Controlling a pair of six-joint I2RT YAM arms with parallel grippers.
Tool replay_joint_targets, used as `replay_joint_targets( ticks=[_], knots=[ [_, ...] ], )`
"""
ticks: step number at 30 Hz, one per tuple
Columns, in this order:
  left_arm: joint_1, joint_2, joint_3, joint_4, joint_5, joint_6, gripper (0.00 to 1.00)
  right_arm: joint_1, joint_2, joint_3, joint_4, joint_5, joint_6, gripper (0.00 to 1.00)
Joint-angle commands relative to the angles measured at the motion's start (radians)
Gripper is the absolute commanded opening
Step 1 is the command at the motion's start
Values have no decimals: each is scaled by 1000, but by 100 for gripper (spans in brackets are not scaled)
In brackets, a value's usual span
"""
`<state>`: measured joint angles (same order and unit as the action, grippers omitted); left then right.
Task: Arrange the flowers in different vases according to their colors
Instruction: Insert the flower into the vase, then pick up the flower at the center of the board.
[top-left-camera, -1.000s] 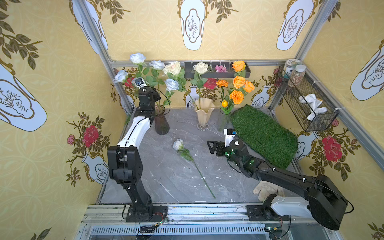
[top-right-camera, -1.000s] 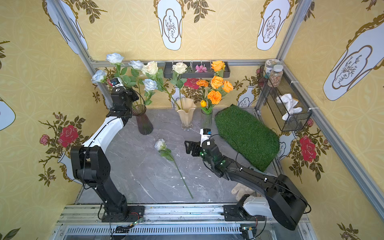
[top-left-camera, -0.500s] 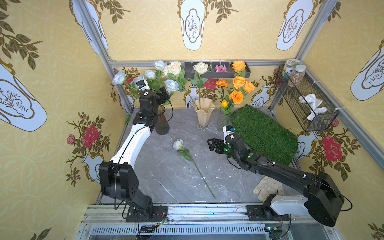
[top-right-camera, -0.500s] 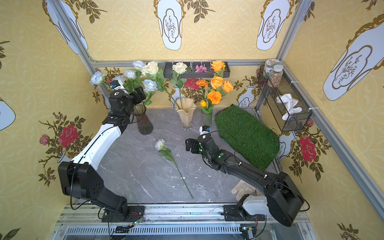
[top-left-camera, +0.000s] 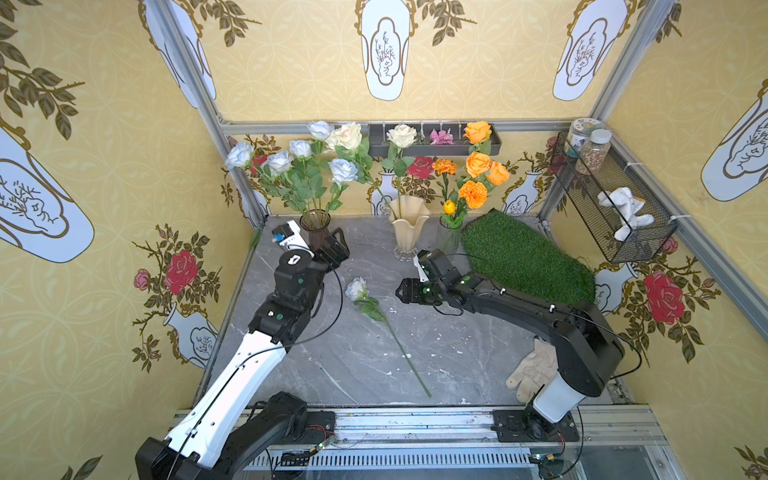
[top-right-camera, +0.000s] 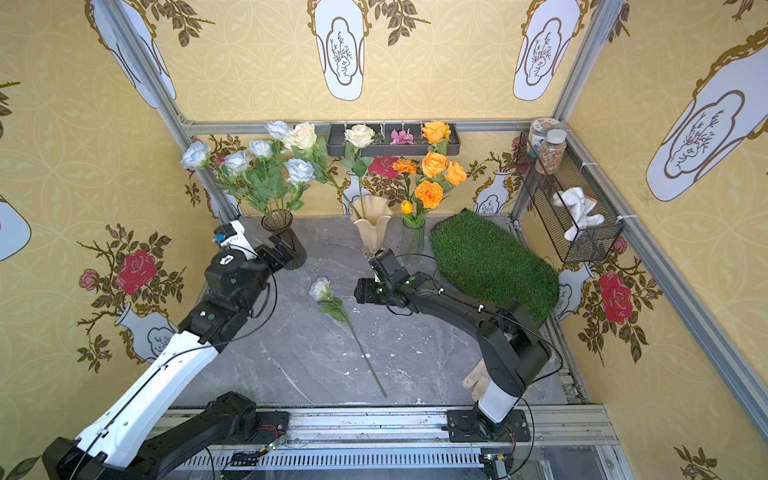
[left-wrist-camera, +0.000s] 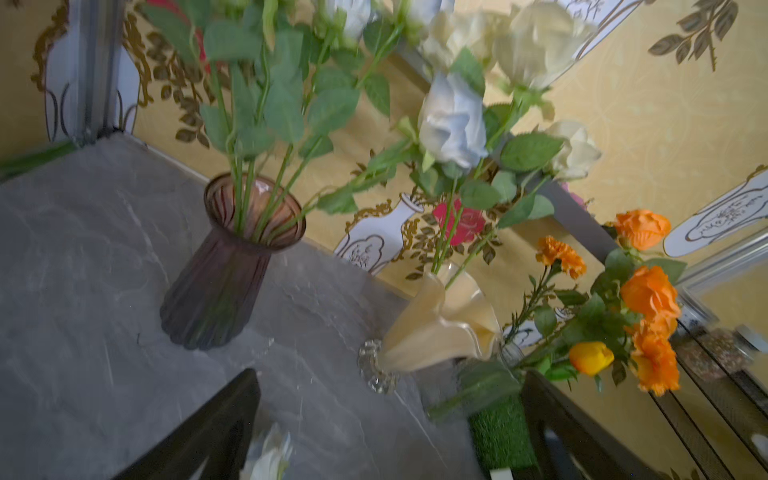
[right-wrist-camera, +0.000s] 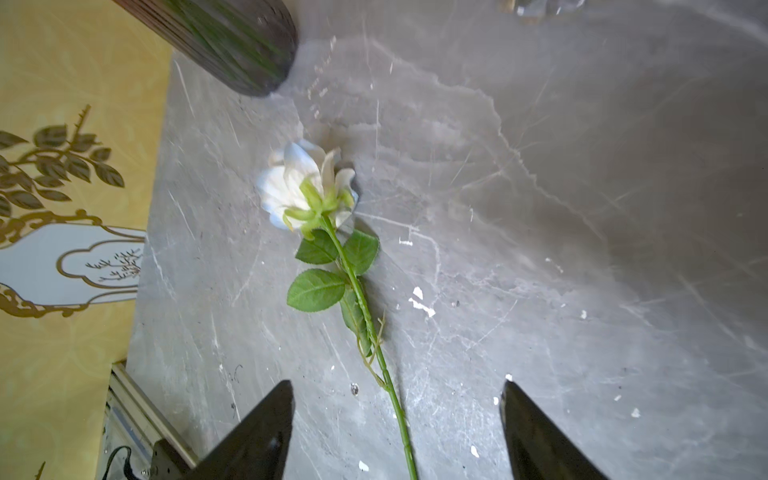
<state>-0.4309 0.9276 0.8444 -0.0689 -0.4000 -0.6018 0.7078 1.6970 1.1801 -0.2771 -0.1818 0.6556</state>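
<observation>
At the far left corner of the grey marble tabletop (top-left-camera: 353, 374) stands the smoky purple-brown ribbed glass vase (top-left-camera: 316, 226), upright, and it holds a bunch of pale blue-white roses (top-left-camera: 279, 161) on long green stems. Just in front of this vase is the left gripper (top-left-camera: 334, 248). In the left wrist view its two black fingers (left-wrist-camera: 208, 436) stand wide apart and there is nothing between them, so it is released. To the right of it, near the middle of the table, one white rose with a bluish edge (top-left-camera: 386, 328) lies flat. Its bloom points to the back and its stem end points to the front edge. It is in no vase. Behind it, at the back wall, the cream ruffled-rim vase with a clear foot (top-left-camera: 408, 226) holds cream-white roses (top-left-camera: 401, 135). The right gripper (top-left-camera: 402, 292) is just to the right of the lying rose. In the right wrist view its fingers are spread, the stem runs in the gap between them, and they do not touch it. Further right, the clear ribbed glass vase (top-right-camera: 413, 241) holds orange roses and marigolds (top-left-camera: 478, 163). Beside it lies a green artificial grass mat (top-left-camera: 528, 257).
</observation>
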Motion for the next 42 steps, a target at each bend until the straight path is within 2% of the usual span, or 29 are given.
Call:
replay_joint_targets(
  ticks=[1,5,9,16,21,29,33,42],
  knots=[
    [-72,-81,-154,-11,-41,-195,100,41,78,101,-165,-28,-39,70],
    [-179,-143,-273,10,-97,-324,100,116,180,237,-307,52,-86,64],
    [-241,-213,-374,56,-124,-400,99,158,259,286,-360,32,-40,60],
    [-244,-348,-484,113,-111,-399,95,242,265,238,-311,117,38,58],
    [-244,-366,-499,118,-93,-392,95,243,321,292,-348,130,34,52],
    [-244,-441,-545,112,-101,-418,97,226,357,297,-339,160,47,47],
    [-244,-469,-556,105,-107,-429,98,228,391,331,-366,170,42,38],
    [-244,-451,-553,108,-108,-437,99,233,439,378,-414,184,41,37]
  ],
)
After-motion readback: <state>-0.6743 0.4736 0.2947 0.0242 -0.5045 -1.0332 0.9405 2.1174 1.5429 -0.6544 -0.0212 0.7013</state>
